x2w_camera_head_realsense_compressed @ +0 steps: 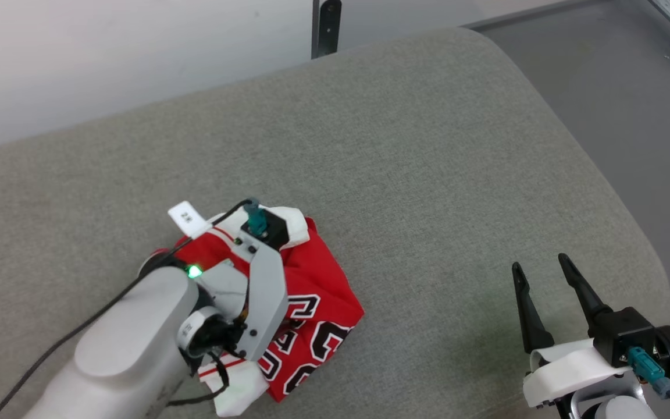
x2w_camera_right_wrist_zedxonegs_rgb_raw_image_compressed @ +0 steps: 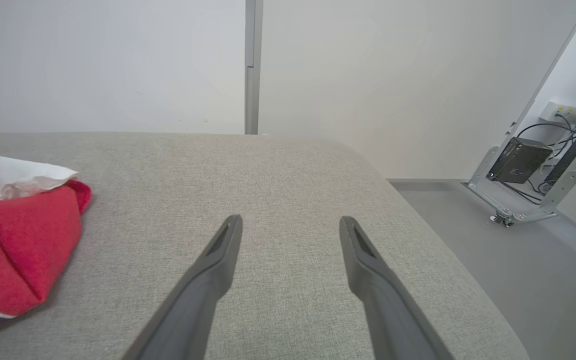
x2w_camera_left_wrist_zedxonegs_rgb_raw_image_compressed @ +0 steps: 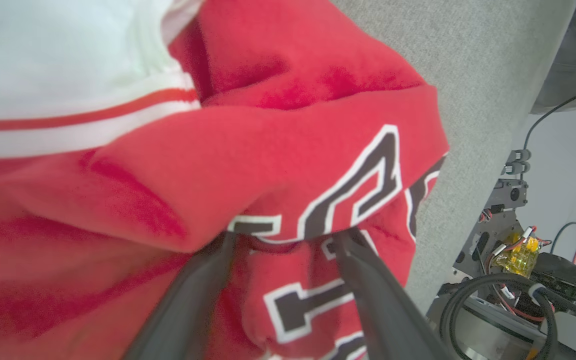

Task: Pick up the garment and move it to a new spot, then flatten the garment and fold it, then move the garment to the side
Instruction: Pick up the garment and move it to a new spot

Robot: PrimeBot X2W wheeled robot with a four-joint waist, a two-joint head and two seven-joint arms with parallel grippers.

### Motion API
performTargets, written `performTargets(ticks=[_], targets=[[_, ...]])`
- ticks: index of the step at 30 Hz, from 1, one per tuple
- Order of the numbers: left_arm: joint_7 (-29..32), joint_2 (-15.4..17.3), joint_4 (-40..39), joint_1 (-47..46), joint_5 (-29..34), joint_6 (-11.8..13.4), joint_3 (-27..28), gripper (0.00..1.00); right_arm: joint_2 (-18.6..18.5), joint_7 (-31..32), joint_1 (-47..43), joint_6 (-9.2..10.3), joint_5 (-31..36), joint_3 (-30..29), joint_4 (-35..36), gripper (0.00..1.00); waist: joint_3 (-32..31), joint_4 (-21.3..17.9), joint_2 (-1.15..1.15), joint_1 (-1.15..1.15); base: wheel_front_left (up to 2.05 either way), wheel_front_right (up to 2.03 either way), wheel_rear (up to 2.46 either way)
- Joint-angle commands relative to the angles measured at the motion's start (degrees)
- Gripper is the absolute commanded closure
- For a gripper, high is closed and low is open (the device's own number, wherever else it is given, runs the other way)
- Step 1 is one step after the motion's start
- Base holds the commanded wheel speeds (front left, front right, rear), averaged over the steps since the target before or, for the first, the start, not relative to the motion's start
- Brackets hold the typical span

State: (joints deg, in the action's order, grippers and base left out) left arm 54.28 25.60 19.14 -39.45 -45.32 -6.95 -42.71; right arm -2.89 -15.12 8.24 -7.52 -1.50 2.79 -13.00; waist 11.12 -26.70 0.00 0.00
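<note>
The crumpled red jersey garment (x2w_camera_head_realsense_compressed: 317, 291) with white sleeves and black outlined letters lies bunched at the near left of the grey woven cushion (x2w_camera_head_realsense_compressed: 399, 145). The left gripper (x2w_camera_left_wrist_zedxonegs_rgb_raw_image_compressed: 285, 237) has its fingers apart, with the tips against the soft cloth. Free cushion spreads right and far, up to rounded edges. The right gripper (x2w_camera_head_realsense_compressed: 538, 262), also spread apart, hovers near the right edge.

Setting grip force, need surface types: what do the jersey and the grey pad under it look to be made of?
Garment: soft knit cloth, fibre unclear; matte, slightly fuzzy, holds rounded folds.
Lettering: flat black with a white outline, printed or stitched on; cannot tell which.
Pad: woven upholstery fabric, matte grey, fine visible weave, rounded padded edge.
</note>
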Motion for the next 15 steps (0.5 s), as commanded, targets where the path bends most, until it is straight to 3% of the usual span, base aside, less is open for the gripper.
performTargets(ticks=[1, 9, 15], targets=[[-0.21, -0.12, -0.06, -0.80, -0.17, -0.17, -0.22, 0.00, 0.03, -0.06, -0.30, 0.05, 0.38, 0.14, -0.26, 0.00, -2.42, 2.42, 0.00, 0.00, 0.00, 0.00, 0.00], [-1.37, 2.29, -3.29, -2.59, -3.02, -0.52, -0.23, 0.00, 0.01, -0.06, -2.10, 0.05, 2.85, -0.19, -2.03, 0.00, -7.81, 8.39, 0.00, 0.00, 0.00, 0.00, 0.00], [-7.71, 4.62, -5.33, -0.84, -2.70, -0.09, 2.40, 0.00, 0.00, -0.06, -3.29, 0.06, 3.10, 0.26, -0.97, 0.00, -10.29, 12.54, 0.00, 0.00, 0.00, 0.00, 0.00]])
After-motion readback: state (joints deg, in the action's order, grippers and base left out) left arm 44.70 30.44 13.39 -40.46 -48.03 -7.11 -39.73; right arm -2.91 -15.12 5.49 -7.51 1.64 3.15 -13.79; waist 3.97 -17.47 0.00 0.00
